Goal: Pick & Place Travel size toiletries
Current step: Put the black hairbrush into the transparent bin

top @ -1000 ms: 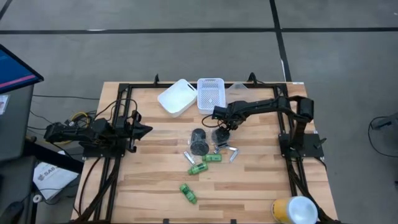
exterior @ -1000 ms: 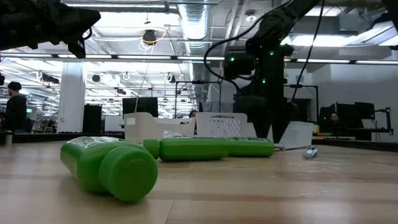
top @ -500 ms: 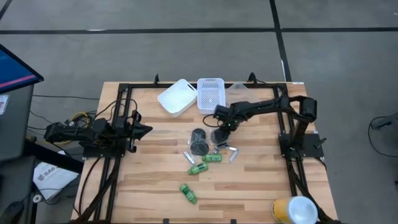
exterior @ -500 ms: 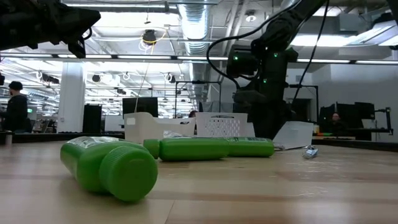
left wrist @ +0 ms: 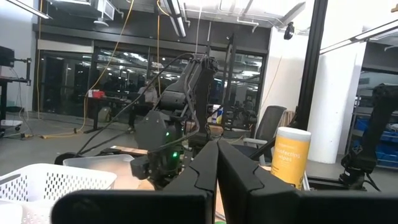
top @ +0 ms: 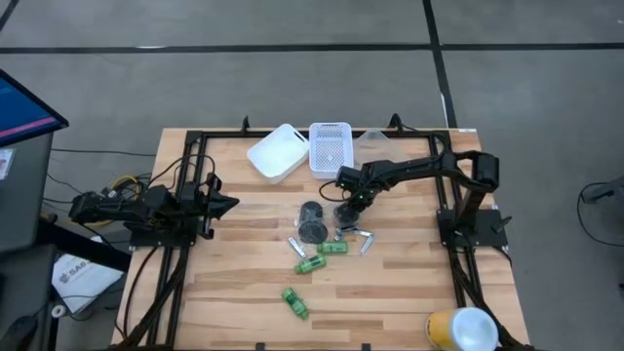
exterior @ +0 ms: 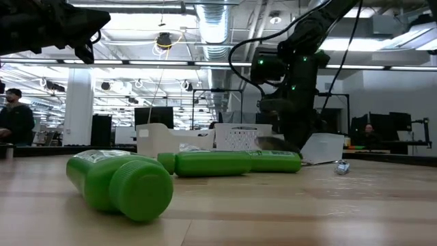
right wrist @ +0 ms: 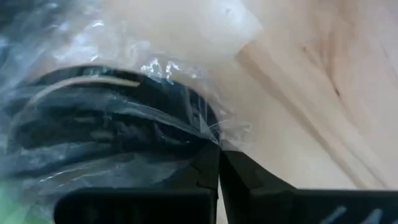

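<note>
Three flat black pots in clear wrap lie mid-table, two (top: 312,222) free and one (top: 343,215) under my right gripper (top: 348,207), which is shut on it. Slim silvery tubes (top: 295,245) (top: 367,240) and green bottles (top: 331,249) (top: 310,264) (top: 295,302) lie on their sides toward the near edge. The green bottles also show in the low view (exterior: 119,184) (exterior: 232,162). My left gripper (top: 230,203) is shut and empty at the table's left, clear of the items; it also shows in the left wrist view (left wrist: 217,163). My right gripper pinches the clear wrap (right wrist: 214,134) at the edge of the black pot (right wrist: 99,124) between its two fingertips (right wrist: 202,168). The fingers come from above, slanting down. Whether the pot's rim is also between the fingers, I cannot tell.
Two white bins (top: 278,151) (top: 330,146) and a clear tub (top: 375,142) stand at the far edge. A yellow-and-white canister (top: 463,330) stands at the near right corner. Black frame rails run along both sides of the table.
My right gripper has shifted slightly and settled low at a wrapped black pot. The other items lie where they were.
</note>
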{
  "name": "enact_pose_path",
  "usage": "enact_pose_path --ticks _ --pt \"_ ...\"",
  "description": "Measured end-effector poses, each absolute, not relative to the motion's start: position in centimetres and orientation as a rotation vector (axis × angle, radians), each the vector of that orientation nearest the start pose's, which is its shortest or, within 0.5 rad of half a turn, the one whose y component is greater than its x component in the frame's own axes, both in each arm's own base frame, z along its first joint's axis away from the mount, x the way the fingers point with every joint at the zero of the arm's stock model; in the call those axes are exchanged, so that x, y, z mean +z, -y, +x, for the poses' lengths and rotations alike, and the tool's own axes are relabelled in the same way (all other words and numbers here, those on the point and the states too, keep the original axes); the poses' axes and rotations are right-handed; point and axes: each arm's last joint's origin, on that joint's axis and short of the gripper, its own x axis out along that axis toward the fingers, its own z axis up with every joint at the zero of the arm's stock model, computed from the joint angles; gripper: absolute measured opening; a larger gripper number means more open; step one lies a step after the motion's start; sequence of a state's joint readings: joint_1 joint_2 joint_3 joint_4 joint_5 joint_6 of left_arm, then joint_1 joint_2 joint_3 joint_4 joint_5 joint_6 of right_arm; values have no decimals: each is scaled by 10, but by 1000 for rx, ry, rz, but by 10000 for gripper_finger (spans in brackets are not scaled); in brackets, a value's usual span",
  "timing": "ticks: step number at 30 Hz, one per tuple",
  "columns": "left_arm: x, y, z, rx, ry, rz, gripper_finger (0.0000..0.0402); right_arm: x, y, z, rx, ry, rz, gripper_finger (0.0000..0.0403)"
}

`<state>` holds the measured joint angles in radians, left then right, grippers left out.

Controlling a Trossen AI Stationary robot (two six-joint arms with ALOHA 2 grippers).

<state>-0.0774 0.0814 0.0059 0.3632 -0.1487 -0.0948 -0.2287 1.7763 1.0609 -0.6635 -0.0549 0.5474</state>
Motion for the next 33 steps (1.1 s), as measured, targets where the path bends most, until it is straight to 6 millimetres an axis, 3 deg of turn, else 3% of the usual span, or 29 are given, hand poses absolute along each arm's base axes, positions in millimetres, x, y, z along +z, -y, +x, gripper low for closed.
enact_pose_path --ticks 11,22,27,33 --pt "194 3 98 57 293 -127 2 238 69 281 -441 -1007 702 0" --pt "194 3 98 57 294 -127 2 303 109 235 -670 -590 677 0" --pt "194 3 98 57 294 -127 2 306 139 219 -878 -503 694 0" --pt "194 3 98 57 294 -127 2 288 166 210 -1075 -566 713 0"
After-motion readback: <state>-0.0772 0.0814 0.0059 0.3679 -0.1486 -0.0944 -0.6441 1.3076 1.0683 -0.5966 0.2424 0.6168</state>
